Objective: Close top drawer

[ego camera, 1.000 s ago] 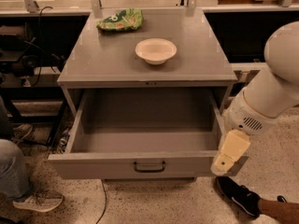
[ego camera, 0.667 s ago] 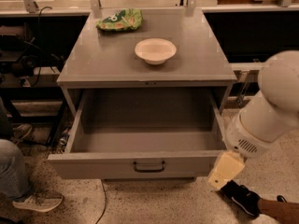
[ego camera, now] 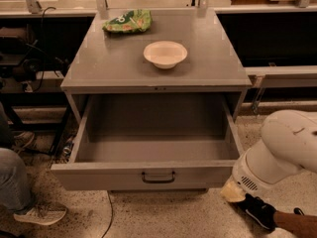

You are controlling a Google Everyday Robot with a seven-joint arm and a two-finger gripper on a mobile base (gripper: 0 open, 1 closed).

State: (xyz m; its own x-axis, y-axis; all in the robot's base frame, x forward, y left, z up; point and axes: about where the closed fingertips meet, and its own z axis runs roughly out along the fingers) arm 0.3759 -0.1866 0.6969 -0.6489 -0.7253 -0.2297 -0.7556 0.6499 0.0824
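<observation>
The top drawer (ego camera: 154, 175) is a wide grey metal drawer, pulled far out of the cabinet (ego camera: 114, 68) and empty inside. Its small dark handle (ego camera: 158, 176) sits at the centre of its front. My white arm (ego camera: 277, 152) fills the lower right of the camera view. My gripper (ego camera: 231, 192) shows only as a cream tip low down, just right of and below the drawer front's right corner, close to the floor. It is not touching the handle. The lower drawers are hidden under the open drawer.
A white bowl (ego camera: 165, 53) and a green chip bag (ego camera: 127, 22) lie on the cabinet top. A person's leg and shoe (ego camera: 39, 213) are at the lower left. A black shoe (ego camera: 257, 211) is on the floor by my gripper. A cable (ego camera: 110, 212) runs across the floor.
My arm has dropped lower. The gripper went from beside the drawer's right front corner down toward the floor. The drawer has not moved.
</observation>
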